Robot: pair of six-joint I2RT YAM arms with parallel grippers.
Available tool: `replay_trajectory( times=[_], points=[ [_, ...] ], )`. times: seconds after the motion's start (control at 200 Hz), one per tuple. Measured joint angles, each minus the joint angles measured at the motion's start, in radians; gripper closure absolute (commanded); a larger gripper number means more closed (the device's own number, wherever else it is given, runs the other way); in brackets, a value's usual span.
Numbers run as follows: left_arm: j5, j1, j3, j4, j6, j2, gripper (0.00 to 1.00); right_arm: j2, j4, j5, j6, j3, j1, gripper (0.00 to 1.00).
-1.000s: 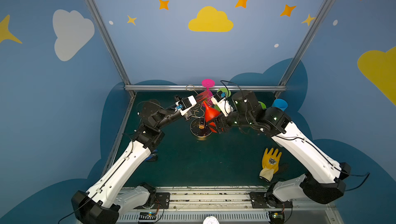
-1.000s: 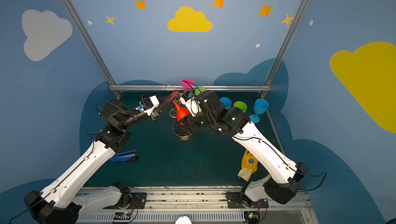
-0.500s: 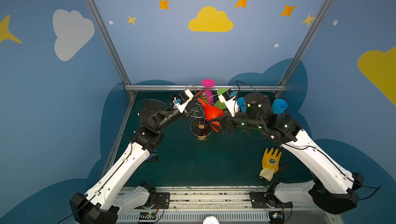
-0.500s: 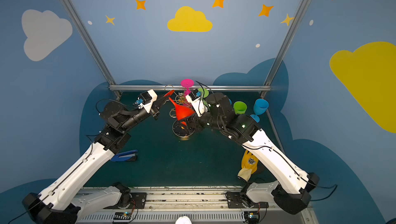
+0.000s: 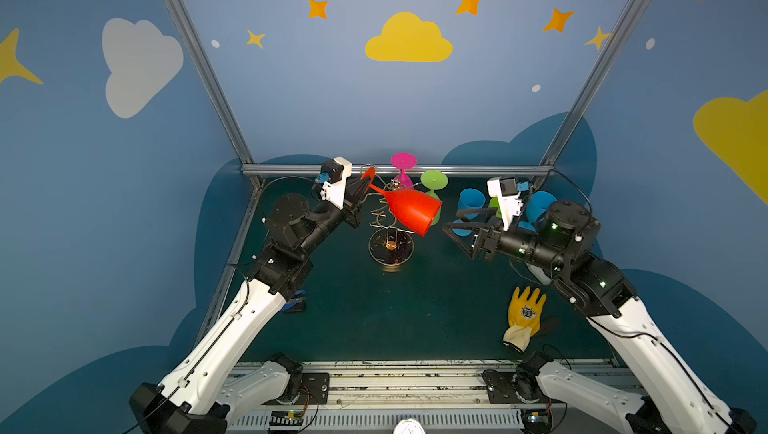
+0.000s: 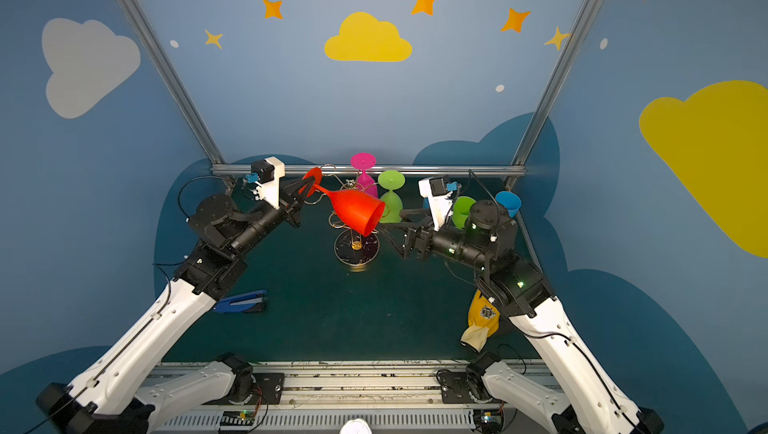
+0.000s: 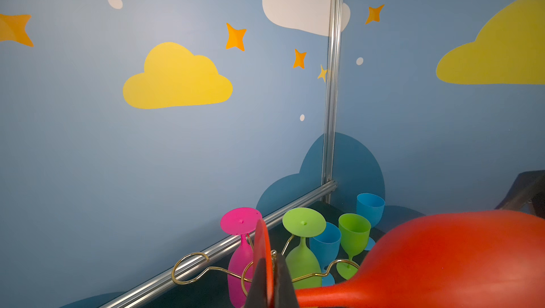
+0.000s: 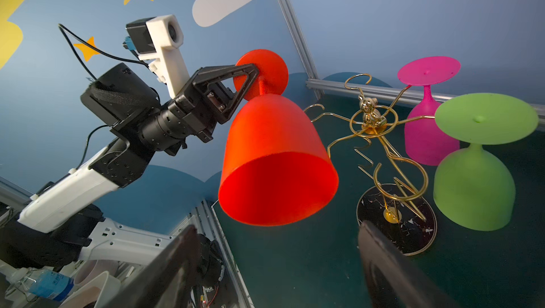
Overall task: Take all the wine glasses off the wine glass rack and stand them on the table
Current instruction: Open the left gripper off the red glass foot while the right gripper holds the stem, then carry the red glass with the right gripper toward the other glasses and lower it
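Mostly done, by the look of it. Holding the red glass (image 5: 411, 212) by its foot in the left gripper (image 8: 253, 71), jaws pinched shut on the edge of the disc, stem and bowl reaching out sideways past the tips, mouth tilted downward. No wire loop seen around the stem in the right wrist view. Bowl just beside the arms of the rack (image 8: 413, 233) yet apart from them, as far as can be told, so judged lifted free.

Right gripper (image 5: 454, 236) spread wide and empty, pointed at the bowl's mouth, near it but with nothing between the jaws.

Left to do, probably: draw the red glass farther from the wire arms, then set it down or pass it bowl-first into the open right jaws. Worth watching: only a thin rim grip on the foot, with the heavy bowl far out from the left jaws, so likely to swing or slip.

Pink glass (image 8: 427, 144) and green glass (image 8: 474, 188) apparently hanging foot-up on rack arms, across the rack from the left jaws. Cannot tell whether those count too.
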Motion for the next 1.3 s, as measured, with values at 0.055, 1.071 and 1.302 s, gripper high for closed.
replay_trajectory(
  times=[0.055,1.071,1.302],
  points=[
    [0.003,0.0,0.0,0.0,-0.013,0.0,0.97,-0.006,0.006,0.001,0.008,-0.01,-0.002,0.23],
    [0.03,0.002,-0.024,0.033,-0.105,-0.011,0.24,0.125,0.14,0.039,0.069,-0.005,0.015,1.0],
    [-0.033,0.051,-0.076,0.038,-0.095,-0.076,0.11,-0.012,-0.072,0.212,-0.042,0.092,0.0,1.0]
  ],
)
